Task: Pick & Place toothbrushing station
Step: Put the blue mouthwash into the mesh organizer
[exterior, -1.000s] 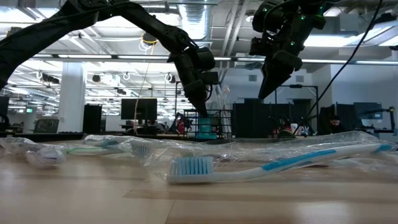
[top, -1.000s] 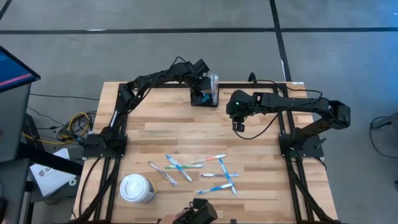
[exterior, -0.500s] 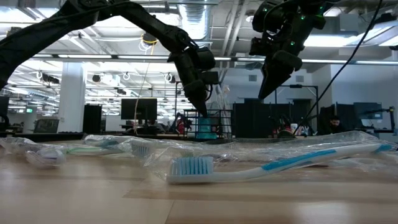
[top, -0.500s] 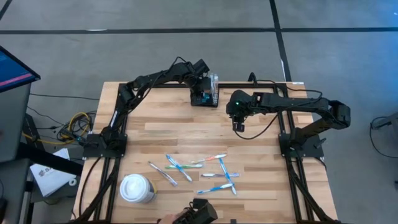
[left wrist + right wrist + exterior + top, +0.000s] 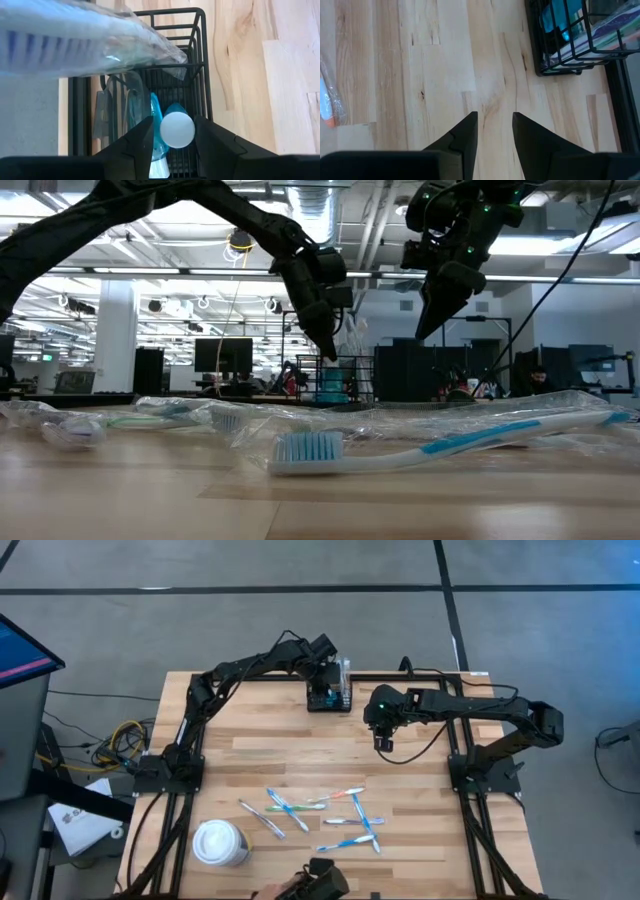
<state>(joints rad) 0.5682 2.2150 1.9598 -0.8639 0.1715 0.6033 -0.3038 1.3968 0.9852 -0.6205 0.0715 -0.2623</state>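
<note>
The toothbrushing station, a black wire organiser [image 5: 338,698], rests on its base at the table's far edge. A teal tube with a round white cap [image 5: 177,129] stands in it, and a plastic-wrapped toothbrush [image 5: 75,42] sticks up out of it. My left gripper [image 5: 174,126] hangs just above the organiser, open, with one finger on either side of the white cap. To the right of the organiser my right gripper [image 5: 384,744] hangs above bare table, open, with nothing between its fingers [image 5: 470,125]. My left gripper comes at the tube's white cap from above, slanting down, with one finger on each side. A narrow gap shows beside one finger [image 5: 146,135]. The other finger [image 5: 202,132] lines up with the cap's edge, and I cannot tell whether it touches.
Several wrapped toothbrushes [image 5: 322,814] lie scattered at the table's near middle. A white lidded cup [image 5: 220,842] stands at the near left. A dark camera mount [image 5: 318,883] sits at the near edge. Bare wood lies between the organiser and the toothbrushes.
</note>
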